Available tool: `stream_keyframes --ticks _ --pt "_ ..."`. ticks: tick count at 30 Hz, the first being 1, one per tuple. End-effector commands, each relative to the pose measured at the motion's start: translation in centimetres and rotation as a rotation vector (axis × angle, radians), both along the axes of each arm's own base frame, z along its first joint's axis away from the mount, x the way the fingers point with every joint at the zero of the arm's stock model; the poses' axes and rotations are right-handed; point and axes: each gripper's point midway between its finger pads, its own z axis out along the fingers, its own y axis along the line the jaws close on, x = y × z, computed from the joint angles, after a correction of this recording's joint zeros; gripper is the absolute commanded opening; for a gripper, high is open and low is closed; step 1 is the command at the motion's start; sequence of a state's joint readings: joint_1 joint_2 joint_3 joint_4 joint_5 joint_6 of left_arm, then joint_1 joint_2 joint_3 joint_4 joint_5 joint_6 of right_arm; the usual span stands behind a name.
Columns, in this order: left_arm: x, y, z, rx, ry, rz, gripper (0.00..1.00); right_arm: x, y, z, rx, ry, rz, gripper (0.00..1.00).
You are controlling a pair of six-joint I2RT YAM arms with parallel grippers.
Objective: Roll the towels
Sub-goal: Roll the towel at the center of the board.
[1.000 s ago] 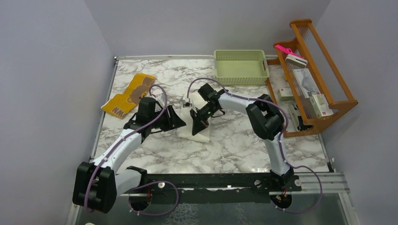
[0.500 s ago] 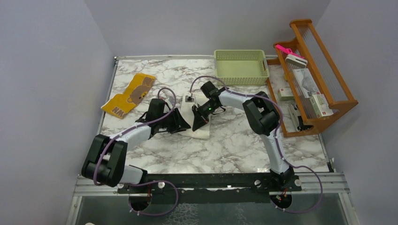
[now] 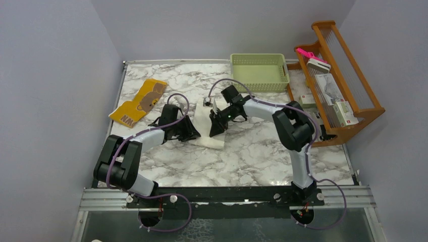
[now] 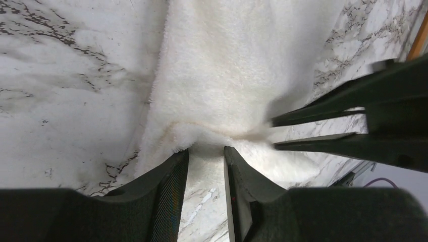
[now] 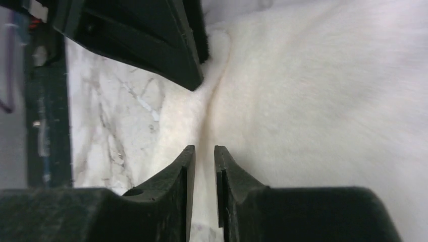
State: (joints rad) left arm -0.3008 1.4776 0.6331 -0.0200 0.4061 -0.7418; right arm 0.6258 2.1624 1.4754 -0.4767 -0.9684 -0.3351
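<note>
Marble table [image 3: 252,151]: cream towel [image 3: 213,142] at centre, yellow towel [image 3: 139,103] well left. Left gripper [image 4: 206,148] and right gripper [image 5: 204,147] straddle the cream towel's bunched edge, jaws narrowly parted, the left seemingly holding fabric; uneven closing could skew the roll.

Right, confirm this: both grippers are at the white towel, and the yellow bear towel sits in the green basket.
No: the top view shows the yellow bear towel lying on the table, left of the green basket, not in it.

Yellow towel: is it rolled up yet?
Not yet. The yellow towel lies flat on the table, with its bear print showing.
</note>
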Motion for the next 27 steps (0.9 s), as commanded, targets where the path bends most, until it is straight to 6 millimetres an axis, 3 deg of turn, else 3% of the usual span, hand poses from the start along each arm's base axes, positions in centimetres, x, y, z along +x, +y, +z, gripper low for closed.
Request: stream_keyframes --ticks 1,2,3,4,5,6,7,8,9,10,11,12,13,14,15,18,27 --pt "-0.9 2.0 -2.7 0.105 0.047 0.035 0.35 7.6 -1.1 8.4 0.028 -0.497 -0.291 0.23" --pt "-1.0 2.0 -2.8 0.104 0.052 0.033 0.35 8.1 -1.8 10.5 0.073 -0.594 -0.357 0.24" --pt "-1.1 2.0 -3.0 0.105 0.056 0.032 0.35 8.5 -2.7 12.1 0.131 -0.686 -0.439 0.42" --pt "-1.2 2.0 -3.2 0.104 0.06 0.031 0.35 8.8 -3.7 13.4 0.191 -0.741 -0.549 0.9" --pt "-1.3 2.1 -3.3 0.105 0.062 0.032 0.35 8.3 -4.7 12.8 0.226 -0.762 -0.607 0.99" --pt "-1.4 2.1 -3.4 0.106 0.063 0.033 0.35 7.6 -4.9 11.4 0.232 -0.752 -0.6 1.0" --pt "-1.5 2.2 -3.6 0.107 0.067 0.034 0.35 6.6 -4.3 9.5 0.197 -0.694 -0.521 0.94" --pt "-1.6 2.2 -3.7 0.109 0.07 0.035 0.35 6.4 -2.9 9.0 0.148 -0.639 -0.427 0.76" --pt "-1.6 2.2 -3.8 0.112 0.075 0.034 0.35 5.0 -1.5 7.6 0.08 -0.606 -0.341 0.54" --pt "-1.6 2.2 -3.8 0.114 0.078 0.034 0.35 3.1 -0.3 6.6 0.037 -0.653 -0.267 0.43" --pt "-1.6 2.2 -3.8 0.111 0.081 0.036 0.35 0.8 0.7 6.4 0.043 -0.774 -0.203 0.44" --pt "-1.7 2.2 -3.8 0.109 0.083 0.038 0.35 -1.3 1.2 6.7 0.081 -0.939 -0.15 0.53" --pt "-1.7 2.2 -3.8 0.108 0.085 0.04 0.35 -2.7 1.6 7.8 0.16 -1.07 -0.155 0.67" --pt "-1.7 2.1 -3.8 0.106 0.086 0.04 0.35 -3.3 1.6 8.4 0.208 -1.136 -0.173 0.74" --pt "-1.8 2.1 -3.9 0.104 0.091 0.038 0.35 -3.5 1.7 8.3 0.207 -1.146 -0.162 0.74" --pt "-1.8 2.0 -4.0 0.101 0.099 0.035 0.35 -3.0 2.0 5.4 0.089 -1.132 -0.093 0.64" --pt "-2.1 1.7 -4.5 0.078 0.121 0.024 0.35 -1.2 2.3 1.8 -0.035 -1.146 -0.085 0.64"
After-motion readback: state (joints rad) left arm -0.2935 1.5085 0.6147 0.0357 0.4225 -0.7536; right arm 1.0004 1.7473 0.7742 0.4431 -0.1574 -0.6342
